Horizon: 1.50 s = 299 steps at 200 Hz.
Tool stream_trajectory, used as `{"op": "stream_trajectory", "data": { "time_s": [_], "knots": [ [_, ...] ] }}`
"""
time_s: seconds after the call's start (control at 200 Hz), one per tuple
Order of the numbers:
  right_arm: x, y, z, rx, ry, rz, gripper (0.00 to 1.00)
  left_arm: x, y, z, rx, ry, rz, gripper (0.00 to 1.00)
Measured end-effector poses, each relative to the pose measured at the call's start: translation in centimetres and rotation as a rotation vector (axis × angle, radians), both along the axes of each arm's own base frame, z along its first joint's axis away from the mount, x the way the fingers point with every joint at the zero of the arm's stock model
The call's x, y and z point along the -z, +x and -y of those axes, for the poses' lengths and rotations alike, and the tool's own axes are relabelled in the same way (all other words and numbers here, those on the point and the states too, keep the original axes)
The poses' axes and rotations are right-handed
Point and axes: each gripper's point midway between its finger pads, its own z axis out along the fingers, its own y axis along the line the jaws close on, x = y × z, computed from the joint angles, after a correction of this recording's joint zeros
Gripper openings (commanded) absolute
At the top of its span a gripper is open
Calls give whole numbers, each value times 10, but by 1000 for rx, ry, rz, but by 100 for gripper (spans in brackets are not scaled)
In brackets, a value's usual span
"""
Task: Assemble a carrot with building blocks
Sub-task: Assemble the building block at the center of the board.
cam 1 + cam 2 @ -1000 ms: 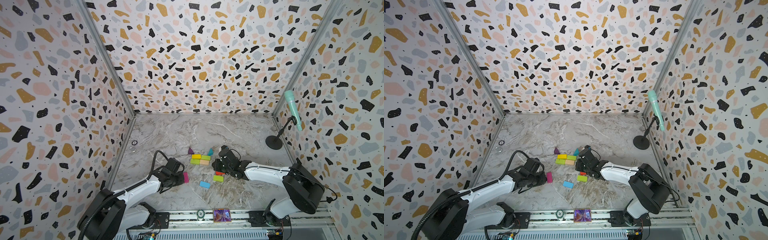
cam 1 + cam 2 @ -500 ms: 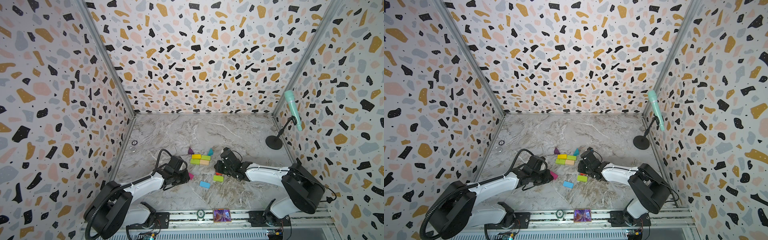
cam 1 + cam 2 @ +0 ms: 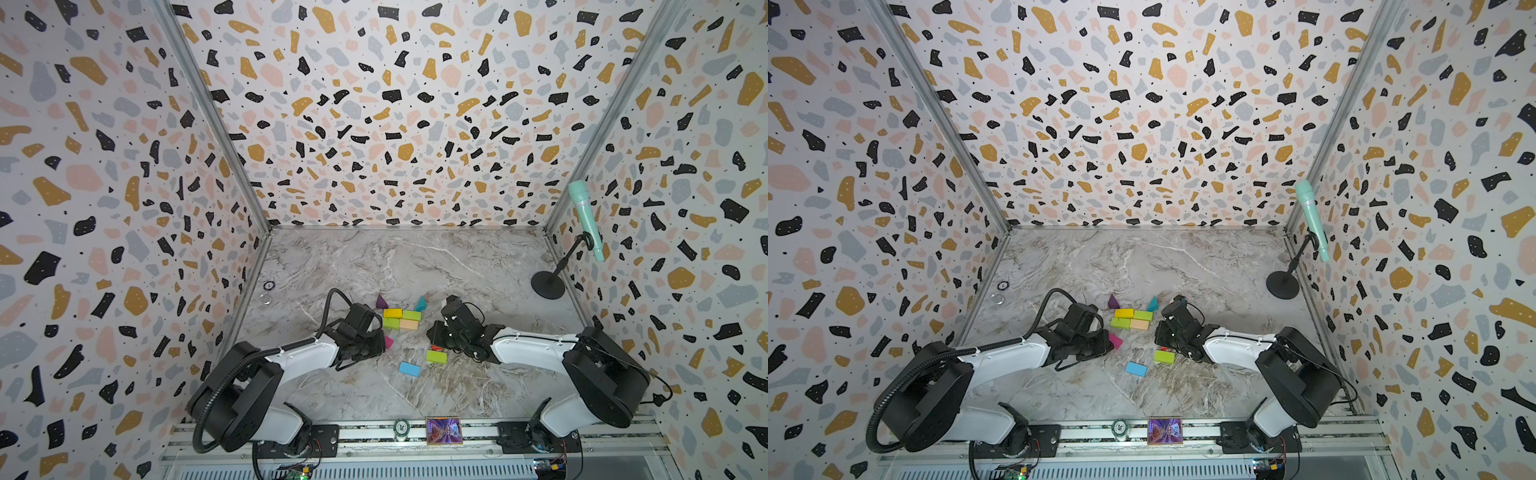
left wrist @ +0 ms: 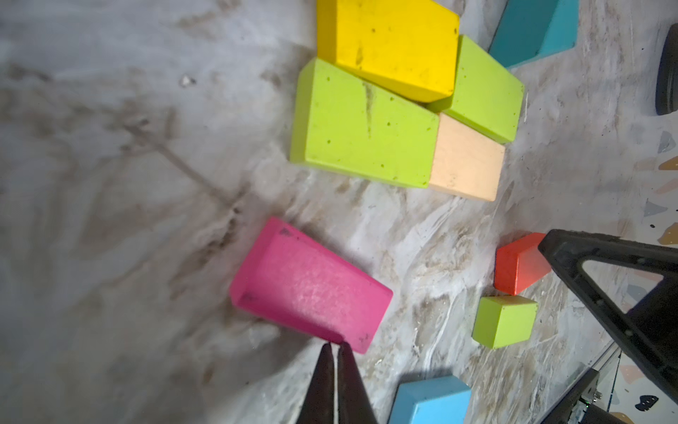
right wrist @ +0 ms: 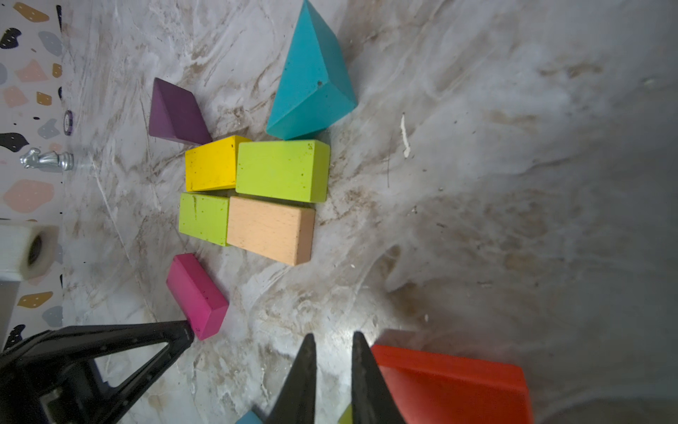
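Note:
Four of the building blocks lie together as two rows of the carrot: yellow and lime, then lime and tan. A purple wedge and a teal wedge sit at the far side. My left gripper is shut and empty, its tips against the edge of the loose magenta brick. My right gripper stands narrowly open with nothing in it. The red brick lies against the outside of one of its fingers. A lime brick and a blue brick lie loose nearer the front.
A teal microphone on a black stand is at the right wall. A small ring and a silver chess piece lie by the left wall. A poker chip and a card sit on the front rail.
My left gripper has closed and moved right and away, with the magenta brick sliding ahead of it toward the grouped bricks. The right arm has hardly moved.

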Motion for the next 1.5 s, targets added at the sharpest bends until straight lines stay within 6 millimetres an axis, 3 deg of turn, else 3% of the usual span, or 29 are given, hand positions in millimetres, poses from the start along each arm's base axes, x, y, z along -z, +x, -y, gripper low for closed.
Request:
{"op": "stream_trajectory", "data": {
  "time_s": [0.987, 1.182, 1.277, 1.397, 1.497],
  "knots": [
    [-2, 0, -4, 3, 32, -6, 19, 6, 21, 17, 19, 31, 26, 4],
    [2, 0, -4, 3, 27, -13, 19, -4, 26, 19, 26, 34, 60, 5],
    [2, 0, -4, 3, 27, -13, 19, -20, 22, 19, 31, 23, 80, 6],
    [2, 0, -5, 0, 31, -14, 19, -42, 17, 9, 20, 31, 116, 6],
    [2, -1, -6, -4, 36, -15, 19, -43, 12, -3, 0, 75, 113, 6]
  ]
}}
